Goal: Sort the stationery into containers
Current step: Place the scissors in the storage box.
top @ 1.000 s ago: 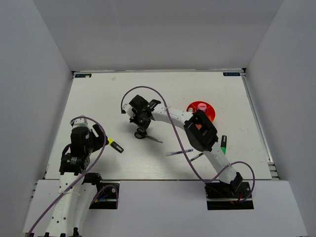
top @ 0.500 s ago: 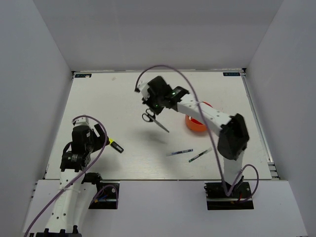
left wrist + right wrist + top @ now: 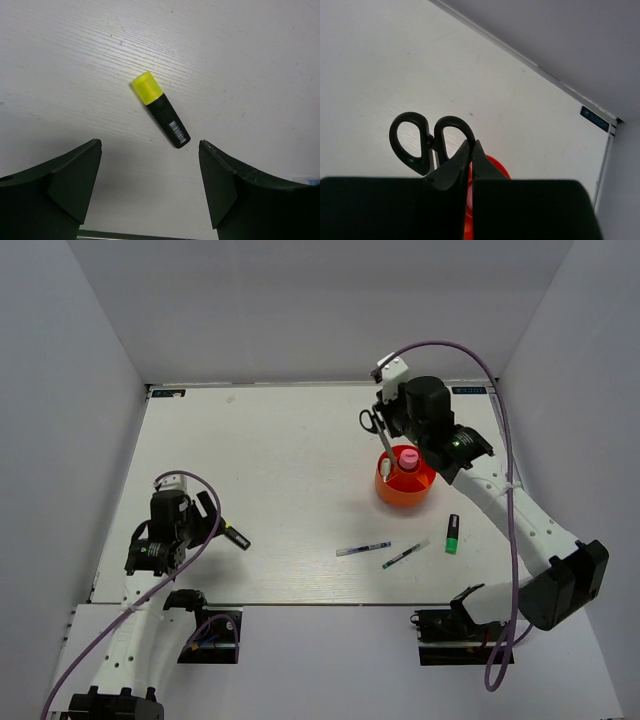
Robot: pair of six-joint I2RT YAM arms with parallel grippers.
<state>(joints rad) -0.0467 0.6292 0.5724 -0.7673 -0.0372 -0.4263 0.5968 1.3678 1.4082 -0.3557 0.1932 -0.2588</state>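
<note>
The left end effector (image 3: 212, 523) hangs low over the near left part of the counter (image 3: 290, 460) with its two fingers spread wide and nothing between them; in the left wrist view the left end effector (image 3: 150, 144) shows a dark finger at each lower corner. The yellow highlighter (image 3: 161, 116) lies flat on the counter just ahead of the gap between the fingers, touching neither one; its yellow cap points away from the end effector and to the left, its black body comes back toward the right finger; from above the yellow highlighter (image 3: 236, 538) is just beyond the fingertips.

The blue-white pen (image 3: 363, 549) lies flat, well apart from both end effectors.

The right end effector (image 3: 388, 430) is raised at the far right of the counter; its fingers are pressed together on the scissors (image 3: 371, 421). In the right wrist view the right end effector (image 3: 471, 146) pinches the scissors (image 3: 431, 142) beside the right handle ring; both black rings stand out to its left. The blades slant down from it to the left rim of the cup (image 3: 400, 496); whether they touch it I cannot tell. The cup stands directly under this end effector, with the glue tube (image 3: 408, 457) upright inside, pink cap up.

The green pen (image 3: 404, 554) and the green highlighter (image 3: 452, 534) lie on the counter nearer than the cup, well below the right end effector.
</note>
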